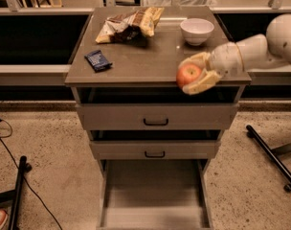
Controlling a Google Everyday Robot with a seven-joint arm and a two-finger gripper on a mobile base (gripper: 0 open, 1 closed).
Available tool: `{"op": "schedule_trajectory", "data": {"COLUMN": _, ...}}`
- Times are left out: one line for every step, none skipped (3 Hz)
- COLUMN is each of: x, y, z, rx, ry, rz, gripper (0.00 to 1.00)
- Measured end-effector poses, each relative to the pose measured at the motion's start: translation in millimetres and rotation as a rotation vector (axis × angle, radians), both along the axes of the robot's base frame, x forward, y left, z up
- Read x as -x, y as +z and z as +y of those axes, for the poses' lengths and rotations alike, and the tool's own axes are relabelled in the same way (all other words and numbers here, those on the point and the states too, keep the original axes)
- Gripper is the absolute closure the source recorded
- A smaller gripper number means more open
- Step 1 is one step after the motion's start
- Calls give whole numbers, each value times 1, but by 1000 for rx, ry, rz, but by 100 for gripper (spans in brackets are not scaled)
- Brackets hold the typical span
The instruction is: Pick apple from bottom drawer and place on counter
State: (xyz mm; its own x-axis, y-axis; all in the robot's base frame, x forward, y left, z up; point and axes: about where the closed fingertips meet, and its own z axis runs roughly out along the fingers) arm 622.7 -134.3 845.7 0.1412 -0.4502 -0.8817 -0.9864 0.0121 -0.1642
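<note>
My gripper [192, 75] reaches in from the right and is shut on the red and yellowish apple [187, 74]. It holds the apple in the air at the front edge of the counter [140, 61], right of centre. The bottom drawer [155, 195] is pulled open below, and its floor is bare. The two upper drawers with black handles are shut.
On the counter lie a white bowl [196, 30] at the back right, a crumpled chip bag [130, 25] at the back, and a small dark blue packet [98, 60] at the left. A black stand leg [270, 155] crosses the floor at the right; cables lie at the left.
</note>
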Motion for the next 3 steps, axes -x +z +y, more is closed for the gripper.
{"op": "schedule_trajectory", "data": {"x": -16, "y": 46, "z": -14, "rx": -70, "ry": -96, "rz": 16, "gripper": 100}}
{"op": "schedule_trajectory", "data": {"x": -22, "y": 59, "z": -39, "rx": -129, "ry": -271, "rz": 14, "gripper": 100}}
{"op": "schedule_trajectory", "data": {"x": -27, "y": 23, "z": -38, "rx": -124, "ry": -412, "rz": 81, "gripper": 100}}
